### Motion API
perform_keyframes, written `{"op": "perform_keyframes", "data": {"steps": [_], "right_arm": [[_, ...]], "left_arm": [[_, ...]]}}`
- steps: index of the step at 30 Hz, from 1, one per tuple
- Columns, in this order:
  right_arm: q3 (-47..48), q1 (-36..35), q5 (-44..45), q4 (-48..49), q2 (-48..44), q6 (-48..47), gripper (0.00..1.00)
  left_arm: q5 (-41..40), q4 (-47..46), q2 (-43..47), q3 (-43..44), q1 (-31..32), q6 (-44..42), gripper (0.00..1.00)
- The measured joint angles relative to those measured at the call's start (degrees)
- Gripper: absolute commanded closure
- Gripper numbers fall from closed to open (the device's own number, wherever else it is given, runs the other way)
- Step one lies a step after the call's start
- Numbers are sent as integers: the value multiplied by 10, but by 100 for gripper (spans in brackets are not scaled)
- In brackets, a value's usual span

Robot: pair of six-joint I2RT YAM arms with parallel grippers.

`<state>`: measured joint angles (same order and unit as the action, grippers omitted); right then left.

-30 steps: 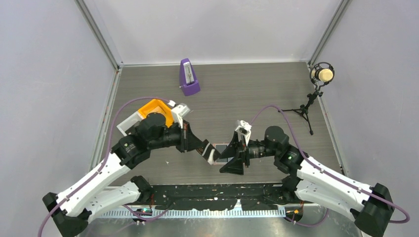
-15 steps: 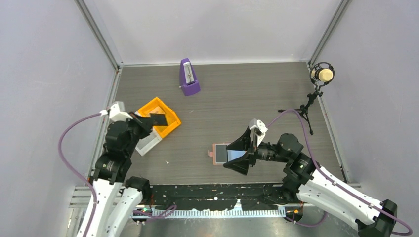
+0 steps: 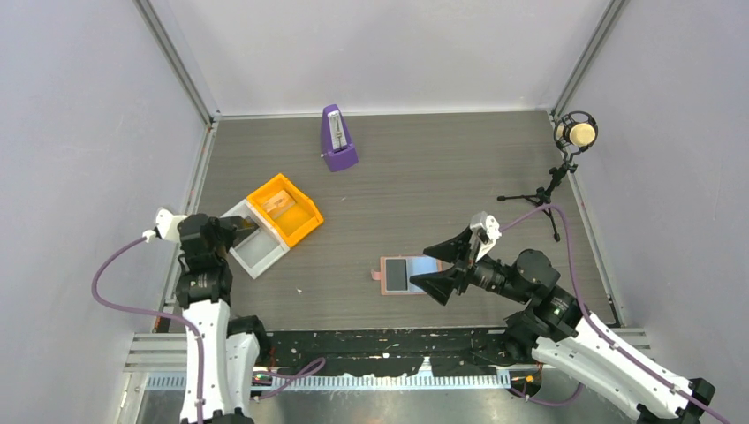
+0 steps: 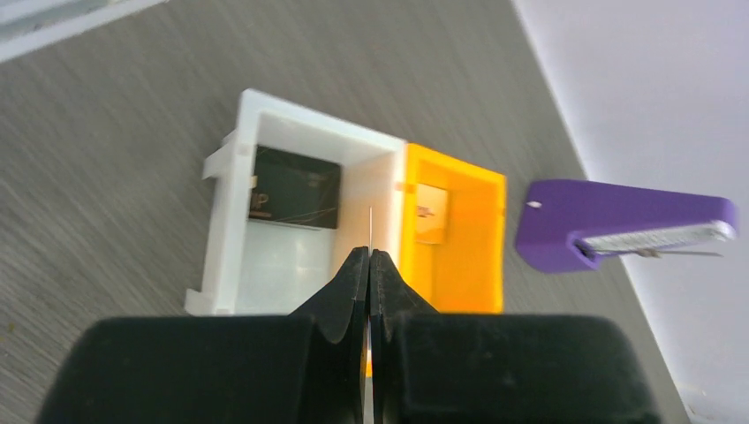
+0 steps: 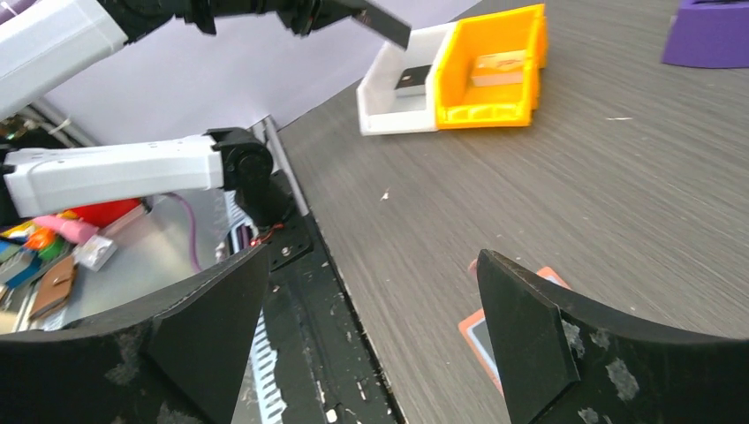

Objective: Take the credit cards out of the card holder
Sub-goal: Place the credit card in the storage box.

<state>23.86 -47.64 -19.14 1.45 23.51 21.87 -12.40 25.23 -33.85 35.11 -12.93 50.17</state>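
Salmon-tan leather card holder (image 3: 402, 276) lies open partly beneath the released right hand (image 3: 420, 265), blue-grey inside up. Left hand (image 3: 242, 228) clenches a thin dark card (image 5: 382, 19) (edge-on to its own camera).

The left arm (image 3: 205, 329) and right arm (image 3: 609, 364) have white shells, black round joints, thin purple cables (image 3: 94, 283), and matt black wedge-shaped fingers (image 5: 525, 331).

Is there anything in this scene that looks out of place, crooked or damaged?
Nothing looks damaged or spilled. The white tray, orange tray and purple metronome sit slanted to the table edge. The left claw holds a dark card above the white tray; the wallet lies open, flat.
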Motion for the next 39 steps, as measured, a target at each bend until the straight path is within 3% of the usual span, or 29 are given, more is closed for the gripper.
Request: {"op": "perform_keyframes", "data": {"steps": [7,12,26,39], "right_arm": [[2,0,57,-56,-11,4,5],[32,0,62,-113,9,-8,5],[53,0,56,-140,-17,-33,4],[66,0,99,-161,-18,-35,5]], "left_arm": [[-15,-54,-45,-73,-22,40,100],[-34,-100,-78,-78,-22,44,100],[-41,-215,-165,-78,-26,-31,100],[-15,-250,-211,-77,-26,-72,100]]}}
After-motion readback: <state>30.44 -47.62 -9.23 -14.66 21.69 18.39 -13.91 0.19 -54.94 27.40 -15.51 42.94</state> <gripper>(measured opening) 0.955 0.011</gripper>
